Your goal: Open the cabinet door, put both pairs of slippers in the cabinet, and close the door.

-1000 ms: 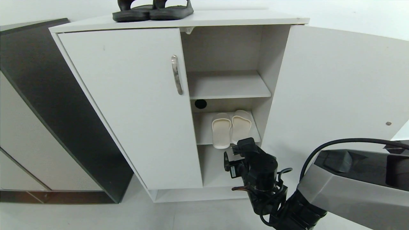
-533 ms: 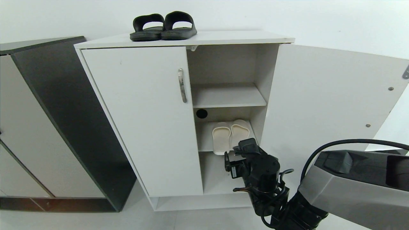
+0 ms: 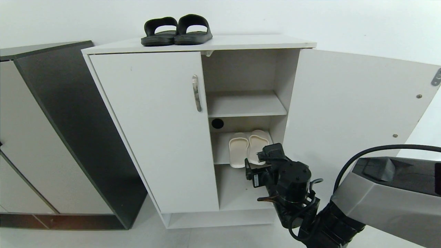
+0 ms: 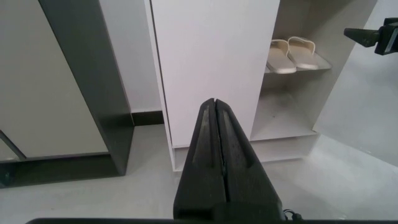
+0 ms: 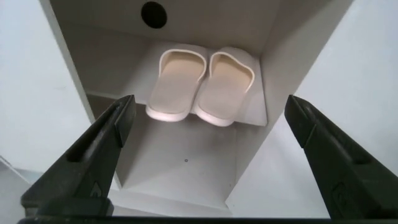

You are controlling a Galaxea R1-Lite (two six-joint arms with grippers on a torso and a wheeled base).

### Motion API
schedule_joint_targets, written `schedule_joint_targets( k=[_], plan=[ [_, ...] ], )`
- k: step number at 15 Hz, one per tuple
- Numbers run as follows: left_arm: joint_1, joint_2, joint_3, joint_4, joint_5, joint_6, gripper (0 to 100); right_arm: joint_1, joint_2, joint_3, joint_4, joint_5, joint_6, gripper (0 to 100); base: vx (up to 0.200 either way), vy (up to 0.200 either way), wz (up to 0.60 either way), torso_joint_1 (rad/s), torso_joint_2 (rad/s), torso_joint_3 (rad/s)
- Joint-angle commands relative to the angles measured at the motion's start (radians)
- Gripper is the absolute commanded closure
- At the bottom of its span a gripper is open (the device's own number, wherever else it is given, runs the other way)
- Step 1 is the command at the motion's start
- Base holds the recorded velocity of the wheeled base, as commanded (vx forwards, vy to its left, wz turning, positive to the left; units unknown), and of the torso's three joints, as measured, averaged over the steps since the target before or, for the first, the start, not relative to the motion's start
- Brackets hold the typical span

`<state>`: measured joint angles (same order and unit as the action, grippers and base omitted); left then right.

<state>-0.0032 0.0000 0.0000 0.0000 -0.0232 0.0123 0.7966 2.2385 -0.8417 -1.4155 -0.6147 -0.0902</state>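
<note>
While the right pincer [image 3: 260,161] hangs wide open and empty before the open half of the cabinet [image 3: 241,41], the cream slippers [image 3: 248,146] lie side by side on the middle shelf [image 3: 220,144] at its 11 o'clock, untouched. Black slippers [image 3: 176,31] sit on the cabinet top toward 12 o'clock. The left pincer [image 4: 214,104] is pressed fully shut on nothing, facing the closed left door [image 4: 211,56]. The right door [image 3: 351,103] stands swung out at 3 o'clock.

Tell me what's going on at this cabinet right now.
The cabinet's right door stands open. The cream slippers already lie on the lower shelf, with the right gripper open in front of them. The black slippers sit on the cabinet top, not yet put in. The left gripper is shut, empty.
</note>
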Motion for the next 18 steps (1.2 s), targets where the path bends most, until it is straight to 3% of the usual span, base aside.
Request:
schedule_joint_targets(
  k=[1,15,18],
  plan=[
    [0.0,0.002,0.0,0.0,0.0,0.0,100,0.001,-0.008,0.007,-0.002,0.003,0.0,0,0.0,0.0,0.0,0.0,0.0,0.0],
    [0.0,0.002,0.0,0.0,-0.001,0.0,100,0.0,-0.008,0.069,-0.048,0.039,0.0,0,0.0,0.2,0.0,0.005,0.0,0.004],
    [0.0,0.002,0.0,0.0,-0.001,0.0,100,-0.004,-0.008,0.096,-0.066,0.085,-0.009,0,0.0,0.2,0.0,-0.001,0.0,0.004]
  ],
)
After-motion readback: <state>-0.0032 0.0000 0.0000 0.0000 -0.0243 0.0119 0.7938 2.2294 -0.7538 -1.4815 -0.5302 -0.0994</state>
